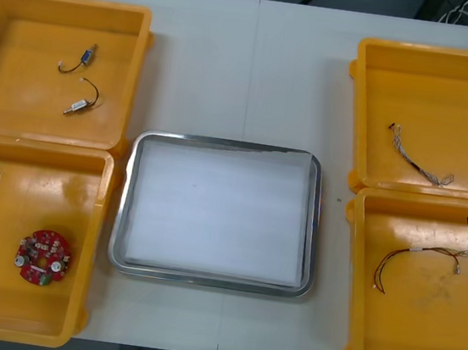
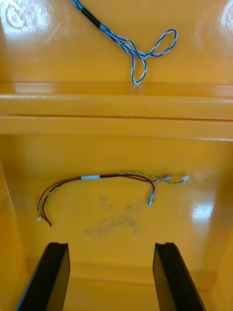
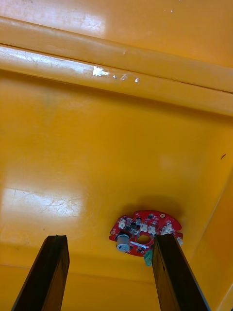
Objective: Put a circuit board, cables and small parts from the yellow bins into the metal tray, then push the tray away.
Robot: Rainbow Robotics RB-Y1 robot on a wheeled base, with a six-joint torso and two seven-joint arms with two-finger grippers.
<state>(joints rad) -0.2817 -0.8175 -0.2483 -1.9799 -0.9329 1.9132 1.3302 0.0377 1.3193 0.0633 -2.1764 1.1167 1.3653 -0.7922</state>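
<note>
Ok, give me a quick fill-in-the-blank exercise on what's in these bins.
1. The circuit board lies in the near ____ bin.
2. The twisted blue and white cable lies in the far ____ bin.
3. The right gripper, above the red and yellow cable, is ____, not shut.
Missing: left; right; open.

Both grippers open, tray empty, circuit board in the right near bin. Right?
One error: the front view shows the circuit board in the left near bin; the right near bin holds the red and yellow cable. The rest stands: left gripper and right gripper open, metal tray empty.
</note>
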